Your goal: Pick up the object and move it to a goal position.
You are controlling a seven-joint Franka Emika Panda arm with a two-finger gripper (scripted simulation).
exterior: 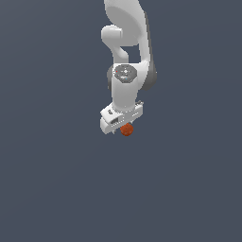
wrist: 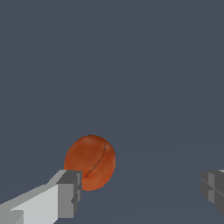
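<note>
The object, a small orange-red ball (exterior: 126, 130), lies on the flat grey floor just under the white hand of the arm. My gripper (exterior: 118, 128) points down over it. In the wrist view the ball (wrist: 90, 161) lies beyond the grey-tipped fingers, close to one finger (wrist: 70, 192) that covers its lower edge. The other finger (wrist: 213, 190) is far from it at the picture's edge. My gripper (wrist: 142, 189) is open wide and holds nothing. I cannot tell whether the near finger touches the ball.
The white arm (exterior: 126, 42) reaches down from the top of the exterior view. Plain dark grey floor (exterior: 56, 179) lies all around.
</note>
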